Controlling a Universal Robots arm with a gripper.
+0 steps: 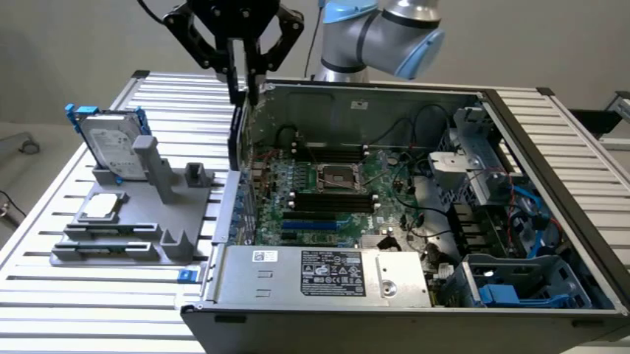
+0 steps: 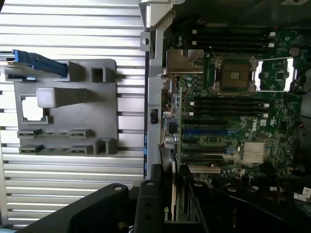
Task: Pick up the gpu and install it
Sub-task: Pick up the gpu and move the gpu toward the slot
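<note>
The claw (image 1: 245,94) — half closed — pinches the gpu (image 2: 167,204) edge-on over the computer case's (image 1: 394,328) wall, at the exterior view's left.

Blue-framed hard drive (image 1: 108,144) standing in a grey holder (image 1: 162,193) on a slatted table (image 1: 88,310), beside an open computer case (image 1: 394,335).

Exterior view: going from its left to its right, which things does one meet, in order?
hard drive → gpu, hanging edge-on in the gripper at the case wall → CPU socket → blue caddy
</note>
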